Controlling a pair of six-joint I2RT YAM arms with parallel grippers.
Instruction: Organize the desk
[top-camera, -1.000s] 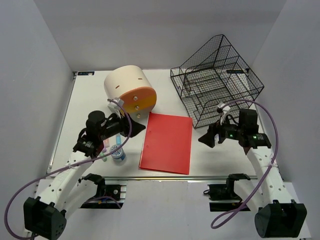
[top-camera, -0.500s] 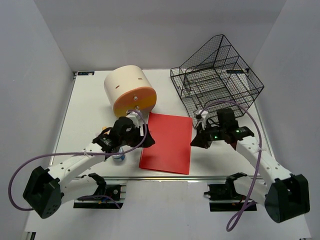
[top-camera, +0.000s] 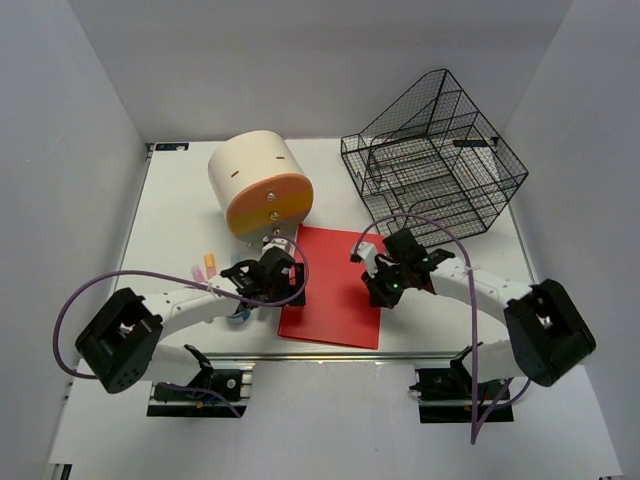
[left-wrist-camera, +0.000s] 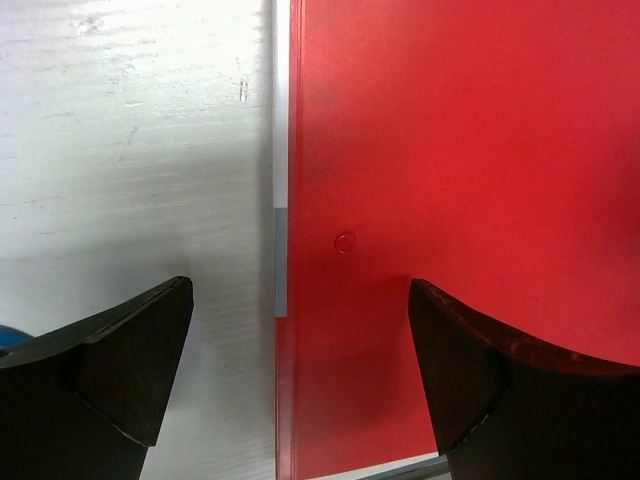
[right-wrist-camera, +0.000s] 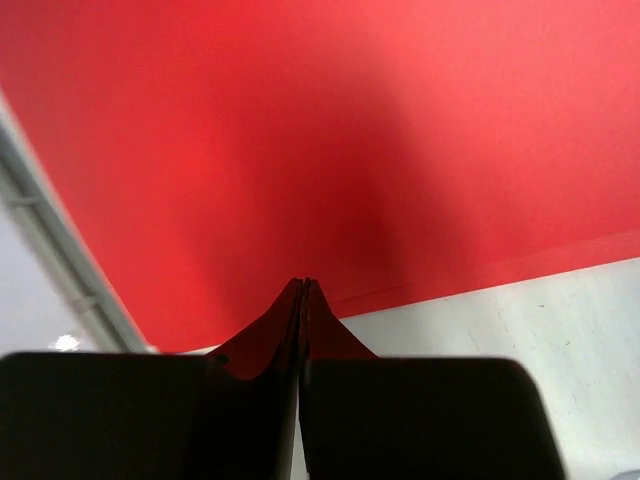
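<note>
A large flat white rectangular tabletop (top-camera: 180, 220), enclosed by plain white walls, fills the overhead view, with a silver metal rail (top-camera: 330, 353) along its near edge. At the far right stands a black wire-mesh tray rack (top-camera: 430, 160), tilted on the diagonal. At the far left of centre lies a cream cylindrical drawer box (top-camera: 260, 185) on its side, its orange front facing the near edge.

A flat red rectangular folder (top-camera: 335, 285) lies in the middle of the tabletop, just near of the box.

Both arms stretch low over the tabletop from the near corners towards the folder, each trailing a looped purple cable. The left arm reaches rightward. Its pincer (left-wrist-camera: 300, 290) is released, with the black fingers spread wide astride the folder's left edge, one over white tabletop and one over red. The right arm reaches leftward, elbow bent out to the right. Its pincer (right-wrist-camera: 303, 285) is clenched, tips pressed together at the folder's right edge, and nothing shows between them.

Beside the left arm sit a small blue-topped object (top-camera: 237, 315), mostly hidden, and small pink (top-camera: 195, 270) and orange (top-camera: 210, 262) pieces, too small to identify.
</note>
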